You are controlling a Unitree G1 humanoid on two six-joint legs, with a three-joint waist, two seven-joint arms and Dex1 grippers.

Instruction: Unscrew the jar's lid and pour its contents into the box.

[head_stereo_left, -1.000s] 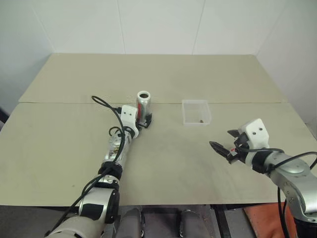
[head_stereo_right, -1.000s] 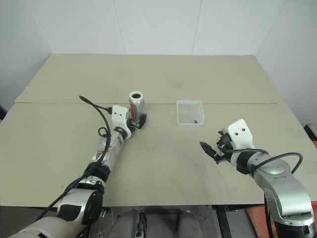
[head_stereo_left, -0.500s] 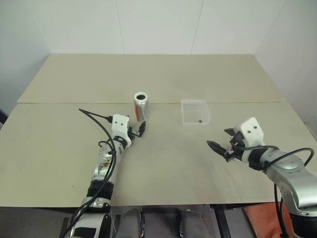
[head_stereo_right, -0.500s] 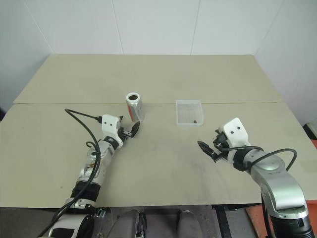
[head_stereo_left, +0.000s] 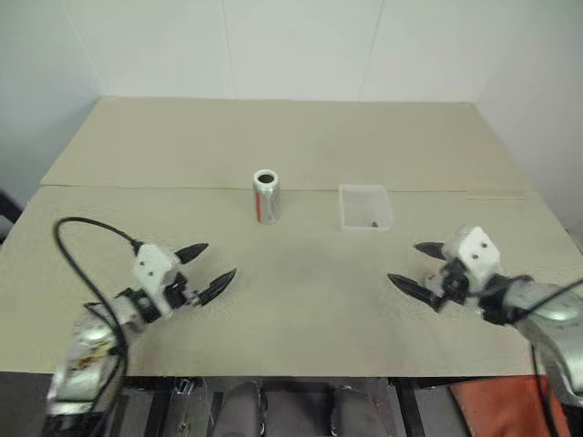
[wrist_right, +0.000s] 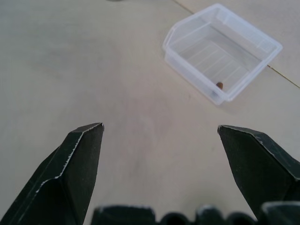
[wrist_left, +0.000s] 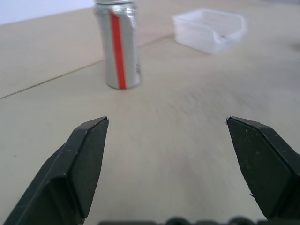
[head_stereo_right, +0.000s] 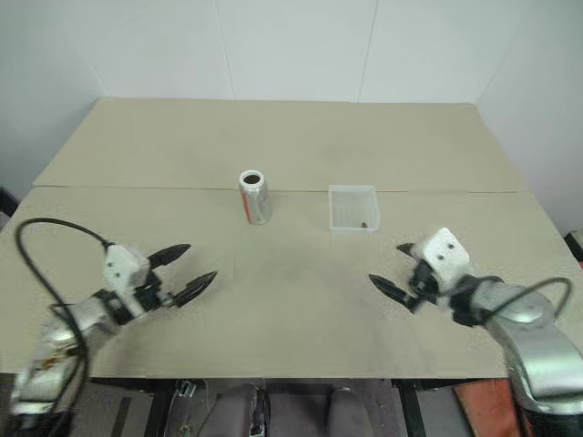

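Observation:
The jar (head_stereo_left: pixel 265 195), a slim silvery can with a red stripe, stands upright and open-topped at the table's middle, with nothing touching it. To its right sits the clear plastic box (head_stereo_left: pixel 365 206), with a tiny dark speck of contents (wrist_right: pixel 219 85) lying inside near one wall. My left gripper (head_stereo_left: pixel 221 259) hovers open and empty near the front left, well short of the jar (wrist_left: pixel 118 44). At the front right my right gripper (head_stereo_left: pixel 404 262) is open and empty too, pointing toward the box (wrist_right: pixel 221 50). The lid is out of view.
The tan table (head_stereo_left: pixel 301 300) has a seam (head_stereo_left: pixel 137 188) running across just behind the jar and box. White walls close the far side. A black cable (head_stereo_left: pixel 82 228) loops above my left arm.
My left gripper has drawn back from beside the jar to the front left, leaving the jar standing alone. The right gripper has hardly shifted.

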